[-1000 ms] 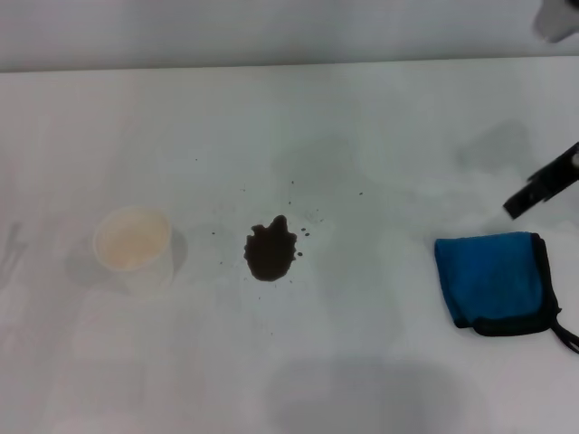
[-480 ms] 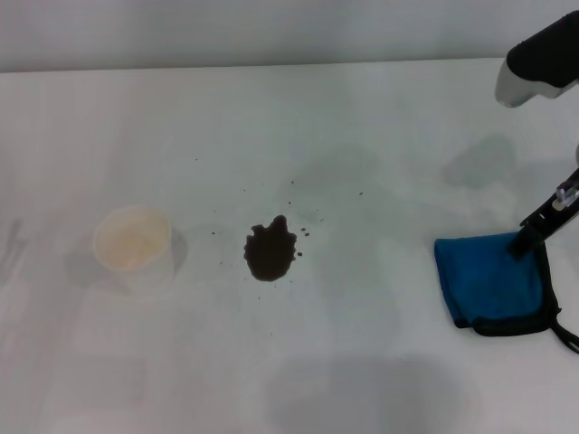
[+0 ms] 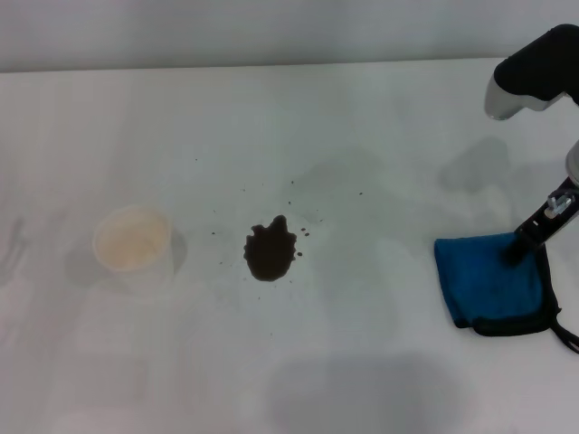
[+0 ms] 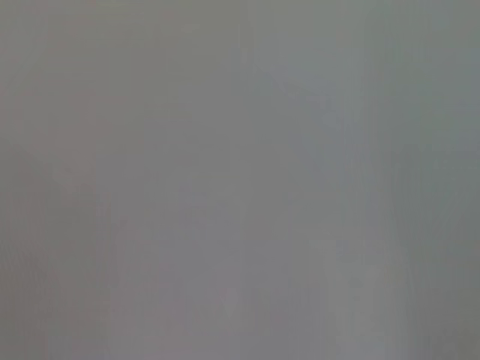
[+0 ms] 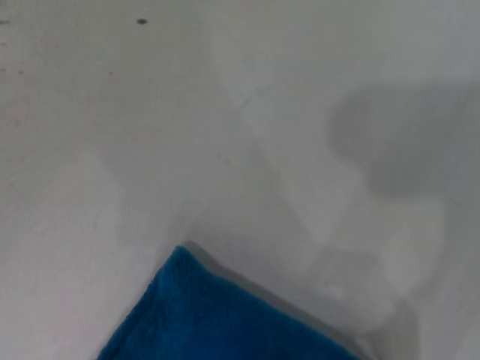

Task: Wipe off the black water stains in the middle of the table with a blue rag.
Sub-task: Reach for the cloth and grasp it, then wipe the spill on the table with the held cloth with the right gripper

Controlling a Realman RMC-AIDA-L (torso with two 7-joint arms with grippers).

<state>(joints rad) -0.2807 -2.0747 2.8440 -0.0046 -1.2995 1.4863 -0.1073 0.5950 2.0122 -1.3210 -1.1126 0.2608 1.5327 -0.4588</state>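
The black water stains (image 3: 270,250) form a dark blotch in the middle of the white table (image 3: 362,136), with small specks around it. The blue rag (image 3: 493,280), edged in black, lies folded at the right side of the table. My right gripper (image 3: 527,238) comes in from the right edge, and one dark finger reaches down to the rag's far right corner. In the right wrist view a corner of the blue rag (image 5: 225,319) shows on the table, with a dark speck (image 5: 141,21) farther off. My left gripper is out of view, and the left wrist view shows only plain grey.
A pale paper cup (image 3: 134,244) stands on the table left of the stain. The right arm's white and black body (image 3: 536,72) hangs over the far right corner. The table's far edge (image 3: 271,65) runs along the top.
My right arm has come in from the right edge. Its dark finger has dropped from beyond the rag onto the rag's far right corner. Rag, stain and cup have not moved.
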